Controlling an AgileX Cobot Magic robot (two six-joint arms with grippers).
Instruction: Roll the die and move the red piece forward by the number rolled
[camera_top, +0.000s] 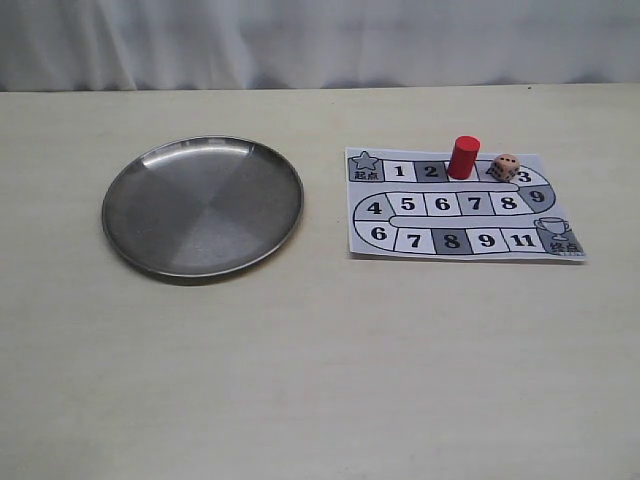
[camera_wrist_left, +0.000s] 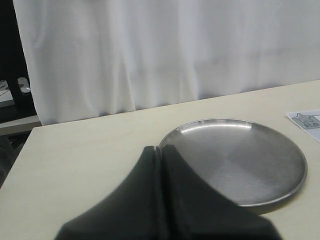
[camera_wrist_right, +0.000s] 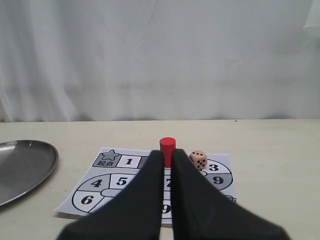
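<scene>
Just beyond right hand (camera_wrist_right: 166, 154) | red piece (camera_wrist_right: 167, 144) upright | die (camera_wrist_right: 198, 159) beside it

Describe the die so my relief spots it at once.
In the exterior view, right of the steel plate lies a numbered paper board. On its far row, by square 3, sits the die, just right of the red piece. It is a pale cube with dark pips, shorter than that red cylinder.

Soft even light, left gripper (camera_wrist_left: 159, 150) blurred
</scene>
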